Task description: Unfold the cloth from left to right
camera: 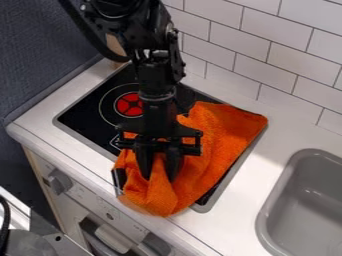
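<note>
"Camera view: your cloth [230, 120] lies rumpled over the cooktop [83, 117], one end near the counter's [277, 125] front edge, the other spread towards its back edge by the tiled wall [274, 30]. What's your gripper [159, 179] doing?"

"You have it pointing down near that front edge, clamped on a raised fold of the cloth, as far as the shape between its fingers lets you judge."

"So what could catch you out?"

"Your grip may have taken several layers at once. Folds are bunched under it, so your pull to the right could drag the whole cloth instead of opening it. Take too shallow a pinch and the fold may slip free; press too low and you could scrape the cooktop. Swing wide towards the front and loose fabric might slide over the counter's edge and snag on the knob [59, 182] below. Pull too far right and it could end in the sink [280, 187]."

"And the red burner [130, 103]?"

"You can't tell from here whether it's hot, so treat contact with care."

"Any brands, labels or writing for you to read?"

"None you can make out; the marks on the control panel [83, 197] are too small."
</note>
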Tool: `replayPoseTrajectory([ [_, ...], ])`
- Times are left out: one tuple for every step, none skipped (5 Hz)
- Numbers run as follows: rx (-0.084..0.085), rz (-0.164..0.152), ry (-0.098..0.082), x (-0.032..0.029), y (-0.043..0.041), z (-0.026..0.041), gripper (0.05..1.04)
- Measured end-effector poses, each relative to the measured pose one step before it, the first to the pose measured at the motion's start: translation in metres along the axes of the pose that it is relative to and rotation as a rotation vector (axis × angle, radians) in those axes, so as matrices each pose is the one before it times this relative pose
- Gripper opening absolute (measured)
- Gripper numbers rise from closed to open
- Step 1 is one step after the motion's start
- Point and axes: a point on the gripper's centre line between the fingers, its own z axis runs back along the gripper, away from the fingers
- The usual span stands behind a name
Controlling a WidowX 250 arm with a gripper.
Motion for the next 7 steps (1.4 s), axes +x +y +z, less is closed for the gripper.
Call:
replayPoseTrajectory([
  [0.0465, -0.0793, -0.0391, -0.00260, -0.00393, 0.00632, 0.140],
  [0.0300, -0.1055, -0.0491, -0.00978, -0.01360, 0.00463, 0.053],
  [0.0201, -0.1121, -0.0074, -0.01045, -0.02614, -0.00434, 0.052],
  [0.0194, -0.1000, 0.0236, -0.02262, -0.02510, -0.01243, 0.052],
  [0.0059, -0.0751, -0.0224, -0.01201, -0.02224, -0.00760, 0.052],
  [0.0077, -0.0723, -0.0283, -0.00474, -0.01946, 0.00192, 0.052],
  [-0.0061, -0.0642, -0.0099, 0.00425, -0.01641, 0.00166, 0.052],
])
